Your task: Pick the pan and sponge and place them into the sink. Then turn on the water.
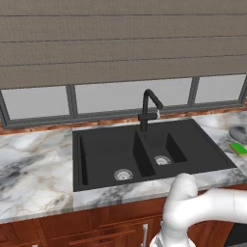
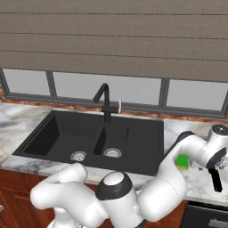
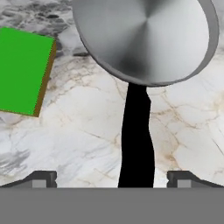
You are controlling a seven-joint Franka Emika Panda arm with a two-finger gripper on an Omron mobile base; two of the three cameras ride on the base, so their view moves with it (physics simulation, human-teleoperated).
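Black, the pan's handle [image 3: 136, 140] ran lengthwise between the spread-apart fingertips of the gripper [image 3: 112, 178], pan [image 3: 144, 37] straight ahead.

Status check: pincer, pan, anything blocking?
Pincer open, straddling black handle. Round silver-grey metal pan on marble counter, ungrasped. Green rectangular sponge beside it, apart.

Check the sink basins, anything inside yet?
Nothing inside the sink but its two silver drains, one per basin. The near walls hide a strip of each floor. Pan and sponge lie on the counter, apart, handle between the open jaws.
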